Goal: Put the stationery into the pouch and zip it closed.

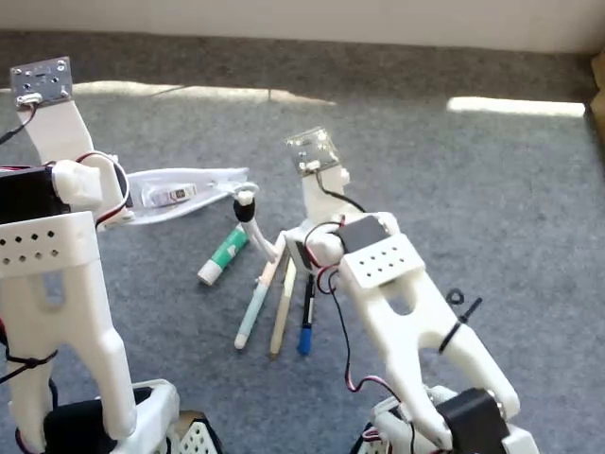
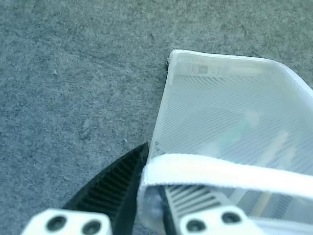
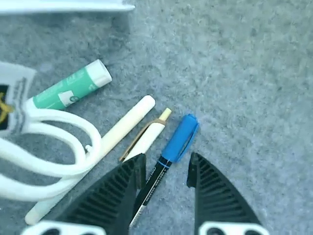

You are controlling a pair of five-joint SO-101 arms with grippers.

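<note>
Closest to my right wrist camera was the right gripper [image 3: 166, 159], its jaws parted to a middling gap and set one on each side of the blue pen [image 3: 178, 139], poised over the barrel just behind the cap and holding nothing. That grip point worried me. I judged it off the pen's middle, so a squeeze there could let the long end droop or swing on the lift.

Just beside the blue pen lay a white pen with a gold clip [image 3: 149, 137]. It was so near one jaw that closing might have pinched both or shoved the neighbour askew. One place further from the blue pen lay a long pale stick [image 3: 120, 129], and over it hung a loop of white cable [image 3: 95, 144], which I thought could snag or drag things as the arm rose. Farthest of the four from the blue pen was the green glue stick [image 3: 68, 90], round enough to roll if nudged.

Well apart from the blue pen, beyond the glue stick, the left gripper [image 2: 156, 176] was clamped on the white-banded edge of the pouch [image 2: 230, 107], above the grey carpet [image 2: 73, 73]. The pouch looked clear, ribbed and floppy, with pale shapes showing through it. I could not tell how wide its mouth stood, nor where the zip pull sat. A slack mouth could have turned the pen's tip aside.
</note>
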